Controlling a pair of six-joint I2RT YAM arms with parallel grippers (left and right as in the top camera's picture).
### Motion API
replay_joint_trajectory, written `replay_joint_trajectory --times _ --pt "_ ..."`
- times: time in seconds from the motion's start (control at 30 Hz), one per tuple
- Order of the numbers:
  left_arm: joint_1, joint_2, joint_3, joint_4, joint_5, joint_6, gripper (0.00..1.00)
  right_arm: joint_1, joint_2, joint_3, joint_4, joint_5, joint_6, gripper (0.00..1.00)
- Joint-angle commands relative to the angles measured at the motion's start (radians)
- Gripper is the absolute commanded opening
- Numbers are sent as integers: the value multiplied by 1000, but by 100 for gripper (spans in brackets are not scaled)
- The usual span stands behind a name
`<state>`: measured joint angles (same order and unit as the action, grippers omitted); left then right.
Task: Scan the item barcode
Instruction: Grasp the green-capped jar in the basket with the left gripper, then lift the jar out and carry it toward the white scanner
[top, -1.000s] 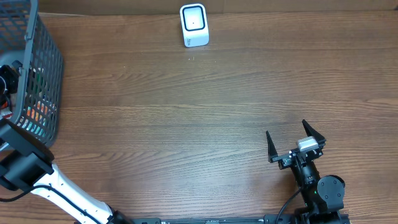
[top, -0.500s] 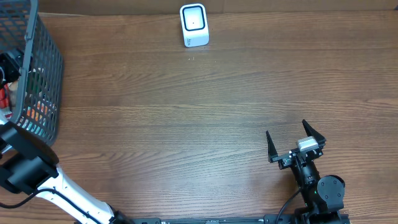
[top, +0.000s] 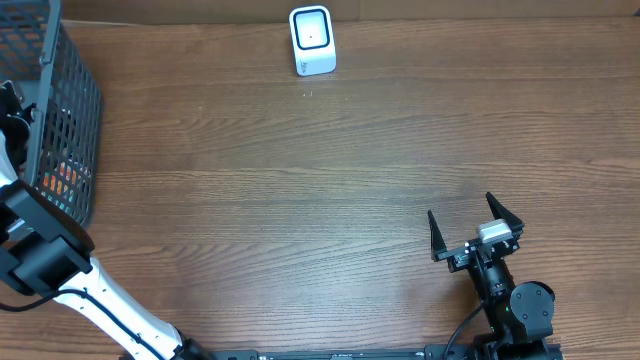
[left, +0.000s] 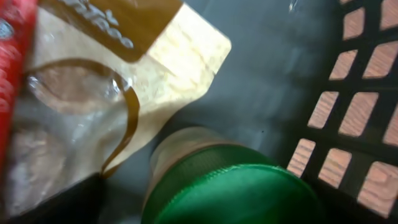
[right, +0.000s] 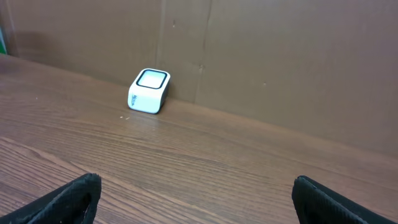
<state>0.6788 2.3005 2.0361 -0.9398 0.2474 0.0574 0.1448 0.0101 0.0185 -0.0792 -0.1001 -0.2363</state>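
Overhead: I see the left gripper (top: 10, 104) at the left edge, down inside the basket (top: 72, 90); I cannot tell how its jaws stand; the right gripper (top: 460, 206) sits near the front of the table (top: 300, 180), jaws spread wide, holding nothing; the scanner (top: 312, 41) stands at the far edge, well apart from both. Left wrist: a green-lidded jar (left: 236, 193) lies in the basket beside a tan pouch (left: 93, 87). Right wrist: the fingertips stand apart; the scanner faces them across bare wood.
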Motion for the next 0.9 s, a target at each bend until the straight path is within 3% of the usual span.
replay_joint_trajectory --times 0.0,0.07,0.2,0.3,0.63,0.87 --pt "-7 18 -5 -10 -58 10 78 0 -7 -11 5 2 0 100" --pt "-7 18 -5 -10 -68 10 73 0 -7 -11 5 2 0 100" --pt "-5 12 -4 -15 -72 10 53 0 -7 -11 5 2 0 100" --pt "-2 -9 -2 -17 -88 10 46 0 -7 -11 5 2 0 100" --pt "-3 -260 -2 31 -154 -32 44 0 -7 -11 5 2 0 100" --pt "-8 -520 -2 53 -137 -161 41 0 -7 -11 5 2 0 100"
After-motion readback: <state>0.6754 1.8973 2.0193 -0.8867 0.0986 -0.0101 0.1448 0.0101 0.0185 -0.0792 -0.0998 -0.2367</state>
